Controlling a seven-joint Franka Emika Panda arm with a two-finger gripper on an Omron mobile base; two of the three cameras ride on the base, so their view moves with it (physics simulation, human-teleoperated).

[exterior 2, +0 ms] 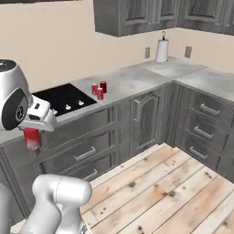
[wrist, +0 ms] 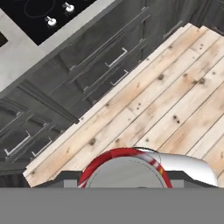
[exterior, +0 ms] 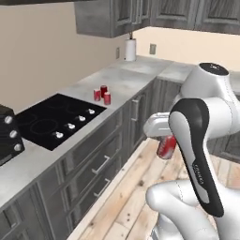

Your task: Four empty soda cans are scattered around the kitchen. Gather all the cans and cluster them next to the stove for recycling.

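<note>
Soda cans [exterior: 102,93]: three clustered on counter just beside stove [exterior: 51,117]. Fourth can [exterior: 166,146] hangs in gripper [exterior: 164,140], jaws closed on it, above floor, well apart from cluster. Judgement: task mostly done; last can left to carry over and set beside others.

Paper towel roll [exterior: 130,49]; toaster [exterior: 9,136]

Three red soda cans [exterior: 102,93] upright, clustered just right of black stove [exterior: 47,122], fourth can [exterior: 166,146] aloft above floor
</note>
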